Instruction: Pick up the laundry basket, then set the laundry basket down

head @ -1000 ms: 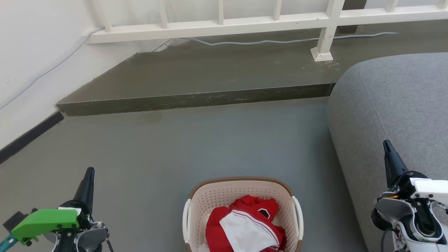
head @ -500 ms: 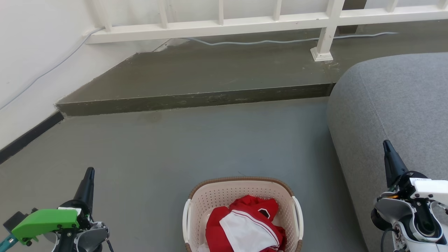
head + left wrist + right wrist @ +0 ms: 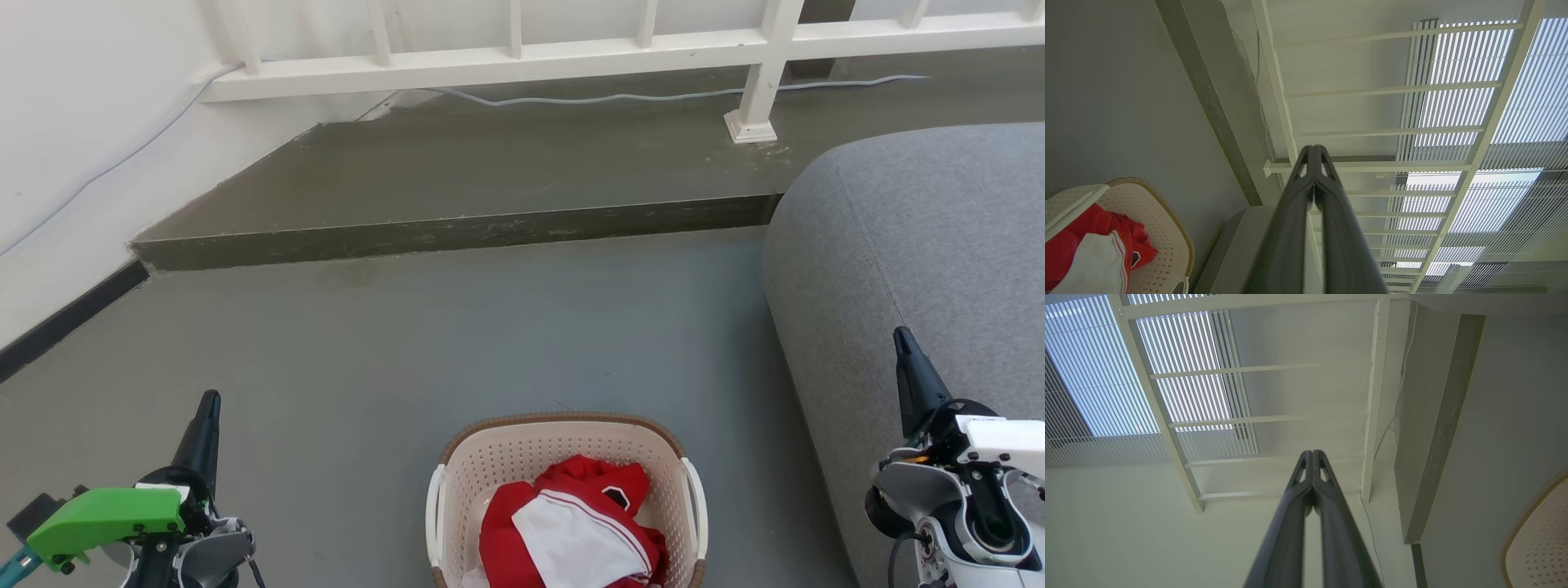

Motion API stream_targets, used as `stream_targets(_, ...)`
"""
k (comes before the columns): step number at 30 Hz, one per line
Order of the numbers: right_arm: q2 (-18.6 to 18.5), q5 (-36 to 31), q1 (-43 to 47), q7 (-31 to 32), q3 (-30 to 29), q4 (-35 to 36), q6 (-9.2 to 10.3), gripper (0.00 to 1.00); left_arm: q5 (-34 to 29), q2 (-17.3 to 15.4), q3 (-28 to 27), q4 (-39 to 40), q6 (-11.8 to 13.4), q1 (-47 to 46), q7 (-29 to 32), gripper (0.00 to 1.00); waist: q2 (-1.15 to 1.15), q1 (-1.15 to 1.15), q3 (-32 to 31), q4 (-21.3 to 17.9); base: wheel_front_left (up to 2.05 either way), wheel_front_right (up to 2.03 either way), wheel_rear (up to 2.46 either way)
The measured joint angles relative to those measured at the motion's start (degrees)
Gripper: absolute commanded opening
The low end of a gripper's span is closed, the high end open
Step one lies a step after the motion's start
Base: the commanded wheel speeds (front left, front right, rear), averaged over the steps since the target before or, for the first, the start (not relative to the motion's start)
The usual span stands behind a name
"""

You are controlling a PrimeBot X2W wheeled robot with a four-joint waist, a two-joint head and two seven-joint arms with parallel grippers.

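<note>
1. The basket (image 3: 522, 461) sits on the floor (image 3: 408, 351) at the bottom centre of the head view, with red and white clothes (image 3: 571, 527) inside.
2. The left pincer (image 3: 210, 400) is at the lower left, clenched on nothing and well apart from the basket. In its wrist view the fingers (image 3: 1295, 204) meet at the tips.
3. The right pincer (image 3: 900, 336), at the lower right, is likewise clenched and empty. Its tip shows against the grey sofa (image 3: 939, 229).
4. Beyond them, a dark step (image 3: 457, 233) crosses mid-frame.
5. A white railing (image 3: 522, 59) and a pale cable (image 3: 612, 98) run along the top.
</note>
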State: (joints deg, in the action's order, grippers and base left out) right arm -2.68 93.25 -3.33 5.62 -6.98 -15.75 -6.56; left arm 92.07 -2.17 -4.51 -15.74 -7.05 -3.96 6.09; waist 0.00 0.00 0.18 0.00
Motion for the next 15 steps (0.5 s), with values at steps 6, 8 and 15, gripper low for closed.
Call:
stream_targets(6, 0.02, 0.00, 0.00, 0.00, -0.02, 0.00, 0.00, 0.00, 0.01, 0.00, 0.00, 0.00, 0.00, 0.00, 0.00, 0.00, 0.00, 0.00, 0.00, 0.00, 0.00, 0.00, 0.00)
stream_targets(8, 0.02, 0.00, 0.00, 0.00, -0.02, 0.00, 0.00, 0.00, 0.00, 0.00, 0.00, 0.00, 0.00, 0.00, 0.00, 0.00, 0.00, 0.00, 0.00, 0.00, 0.00, 0.00, 0.00)
stream_targets(15, 0.04, 0.00, 0.00, 0.00, -0.03, 0.00, 0.00, 0.00, 0.00, 0.00, 0.00, 0.00, -0.01, 0.00, 0.00, 0.00, 0.00, 0.00, 0.00, 0.00, 0.00, 0.00, 0.00)
